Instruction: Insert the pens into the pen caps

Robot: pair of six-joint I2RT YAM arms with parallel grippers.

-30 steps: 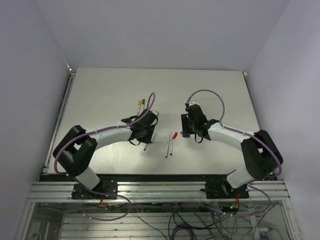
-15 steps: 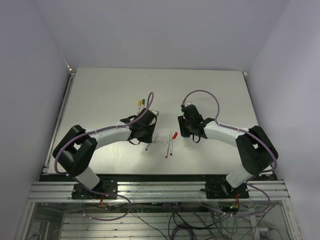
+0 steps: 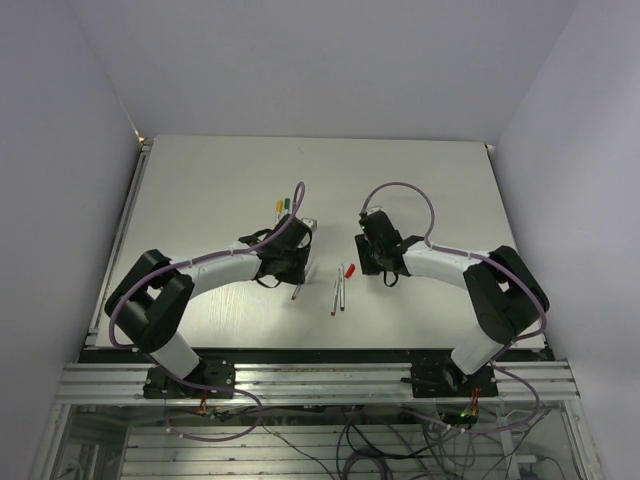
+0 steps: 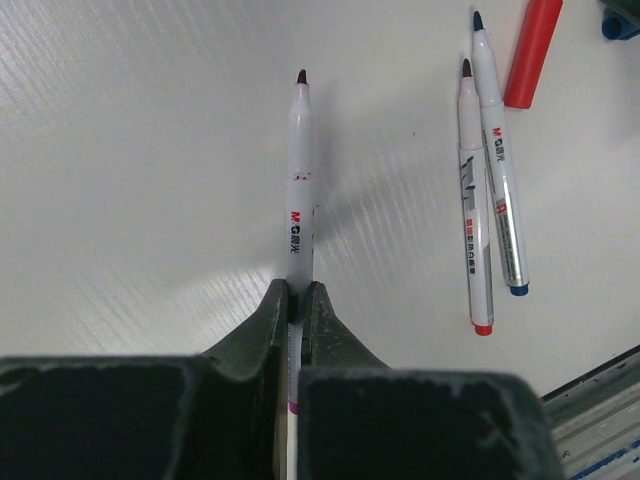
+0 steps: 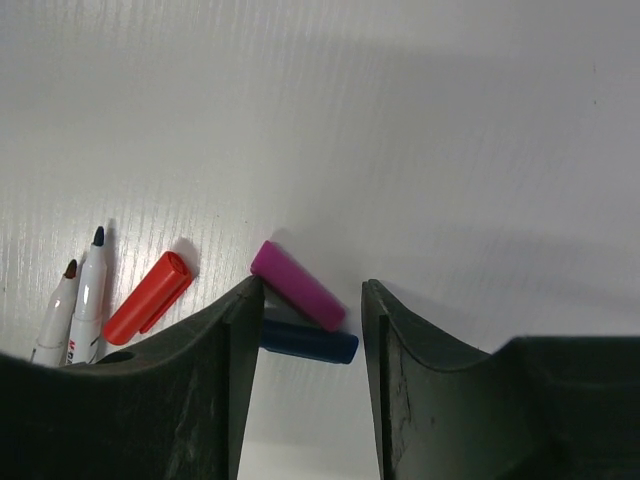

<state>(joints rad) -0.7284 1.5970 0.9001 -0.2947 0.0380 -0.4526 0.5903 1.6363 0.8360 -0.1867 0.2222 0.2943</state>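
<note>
Left wrist: pen (image 4: 300,180) in L hand (image 4: 296,292), tip fwd, prob. purple

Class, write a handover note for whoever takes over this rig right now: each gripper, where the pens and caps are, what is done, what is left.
Grippers: the left gripper is shut on the purple pen, which is uncapped. The right gripper is open, jaws either side of the purple cap, with the blue cap right beside it.
Lying loose: the red pen and blue pen side by side, both uncapped, and the red cap next to them.
Done, it seems: the yellow pen and green pen farther back look capped, but are too small to be sure.
Left: purple, red, blue.
</note>
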